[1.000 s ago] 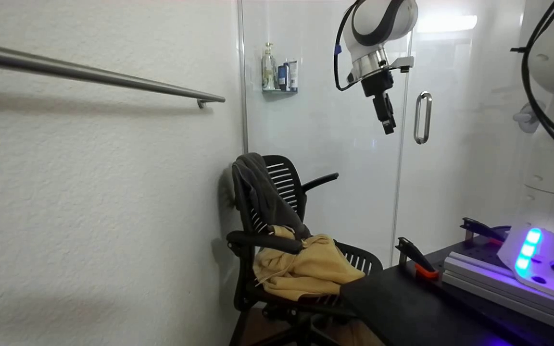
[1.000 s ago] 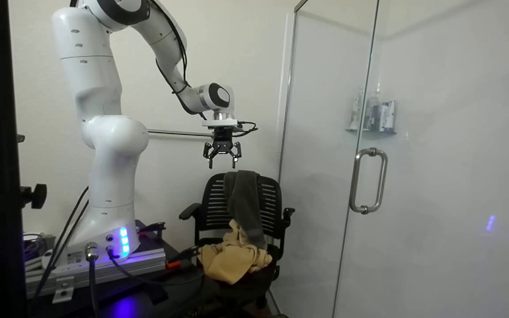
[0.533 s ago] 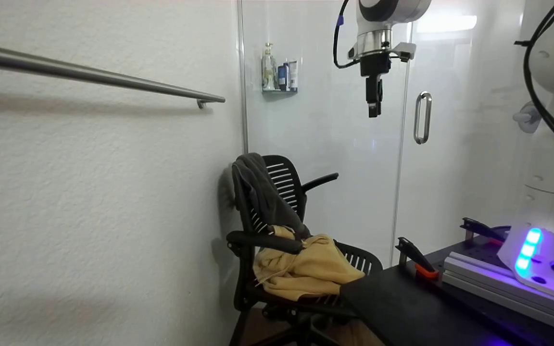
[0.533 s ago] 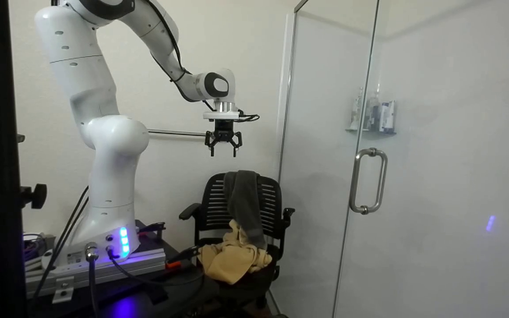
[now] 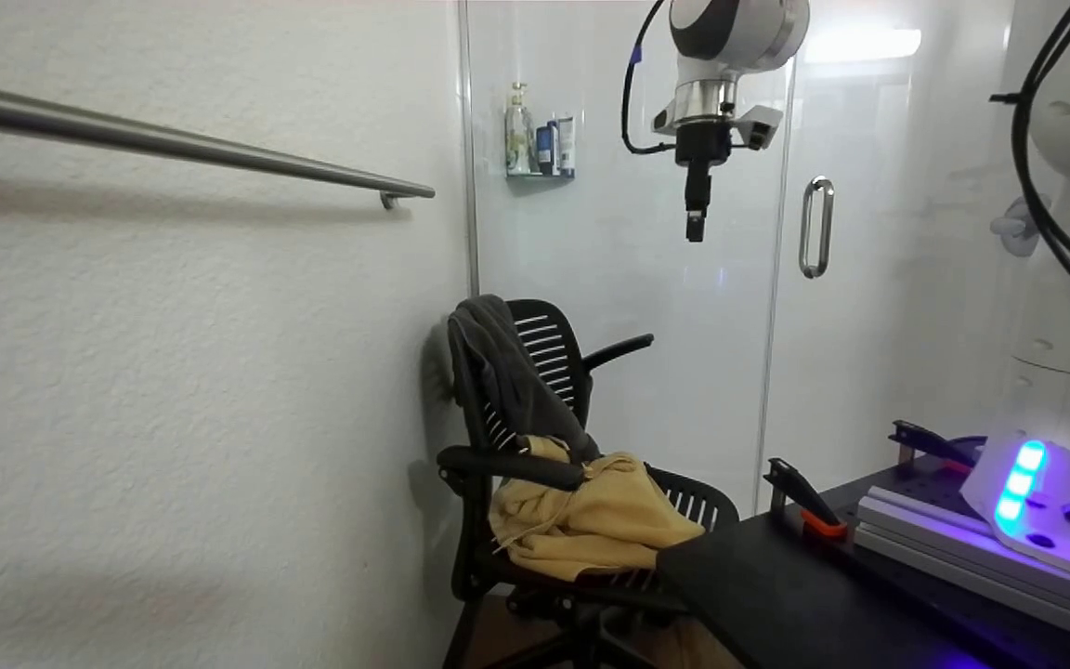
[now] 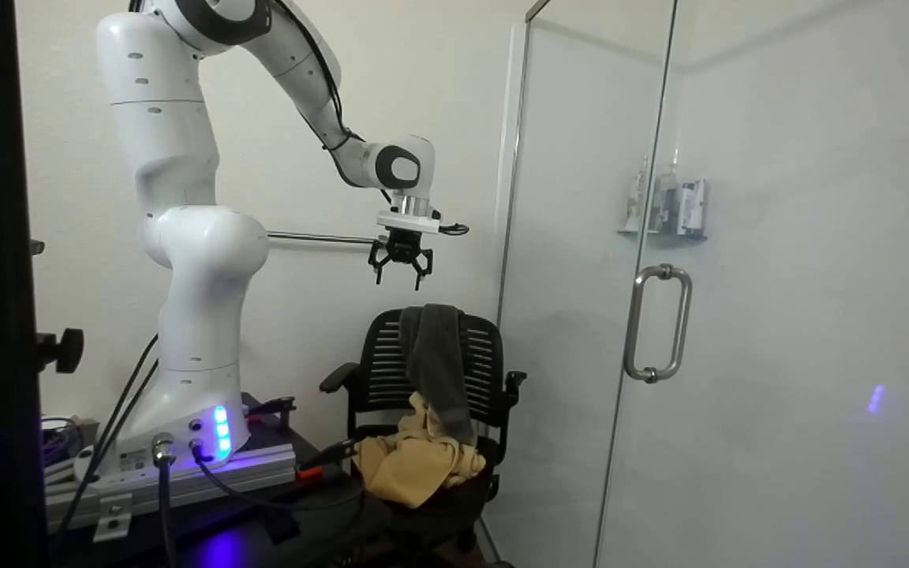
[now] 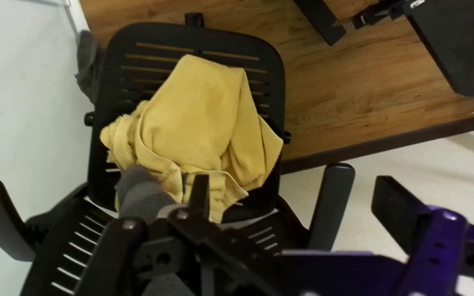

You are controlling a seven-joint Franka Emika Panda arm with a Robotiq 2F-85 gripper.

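My gripper (image 6: 398,282) hangs in the air above the office chair, pointing down with a slight tilt. Its jaws stand wide apart and hold nothing; in the wrist view, the fingers (image 7: 199,193) frame part of the chair and the pale wall. A yellow cloth (image 7: 196,111) lies crumpled on the black chair seat (image 7: 257,45). Over the backrest (image 6: 379,355) drapes a dark grey cloth (image 6: 439,355), its lower end meeting the yellow one. The grey cloth (image 7: 142,193) is partly hidden behind the gripper in the wrist view. The gripper touches neither cloth.
The chair's armrests (image 5: 512,467) rise on both sides of the seat. A black table (image 5: 776,595) with clamps (image 5: 804,497) carries the arm's base. Around stand a glass shower door with a metal handle (image 6: 634,331), a wall bar (image 5: 173,139), a bottle shelf (image 5: 540,175) and a black stand (image 6: 1,237).
My gripper first rose and swung upright, then sank a little and shifted toward the chair in an exterior view, tilting slightly. Its jaws stayed open. Chair and cloths have not moved.
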